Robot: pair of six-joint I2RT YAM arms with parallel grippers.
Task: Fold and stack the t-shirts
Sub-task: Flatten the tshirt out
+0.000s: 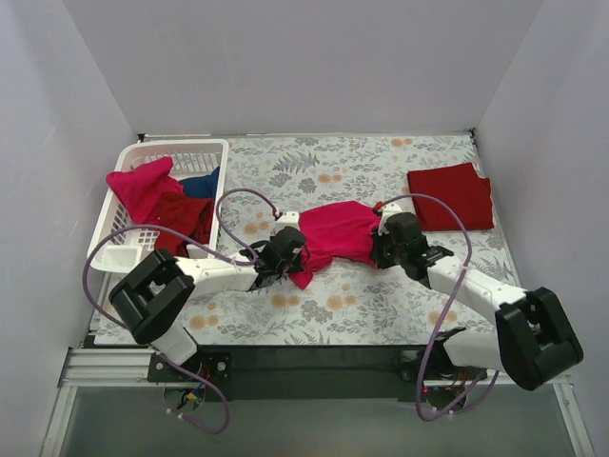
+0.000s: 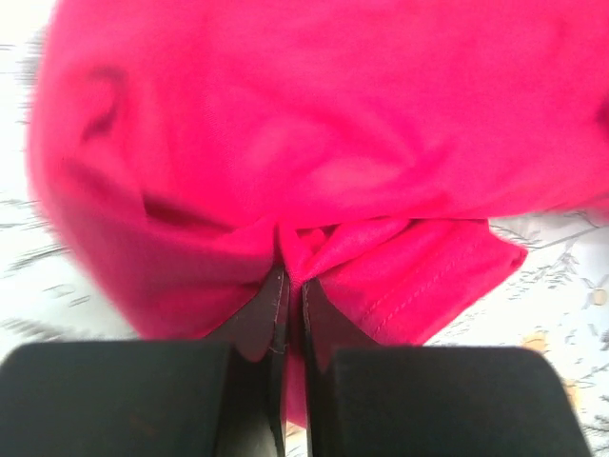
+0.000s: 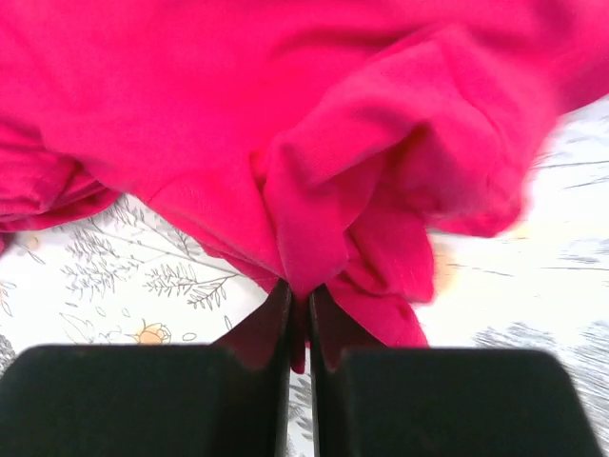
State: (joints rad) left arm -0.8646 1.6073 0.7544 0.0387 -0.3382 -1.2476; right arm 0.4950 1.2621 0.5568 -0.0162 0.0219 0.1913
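Black fingers of the left claw (image 2: pixel 288 281) are filling the bottom of its wrist view, pressing together on a bunched fold of the pink-red t-shirt (image 2: pixel 314 124). The right claw (image 3: pixel 298 290) is doing the same in its own view, pinching a hanging pleat of the same cloth.

From above, that shirt is lying in the middle of the floral-patterned bench (image 1: pixel 324 305), with its long axis running left to right between the two claws. The left claw is gripping its near-left end and the right claw its right end, so each arm is holding the end closest to it. The cloth is spreading away from both sets of fingers toward the far side, and any coming fold is likely turning on that shared axis.

A folded maroon t-shirt (image 1: pixel 452 197) is resting well apart at the far right. At far left, a white lattice basket (image 1: pixel 181 148) is holding more shirts (image 1: pixel 157 190), pink-red, maroon and blue, one draping over its rim. Plain pale walls (image 1: pixel 304 67) are enclosing the bench on three sides.
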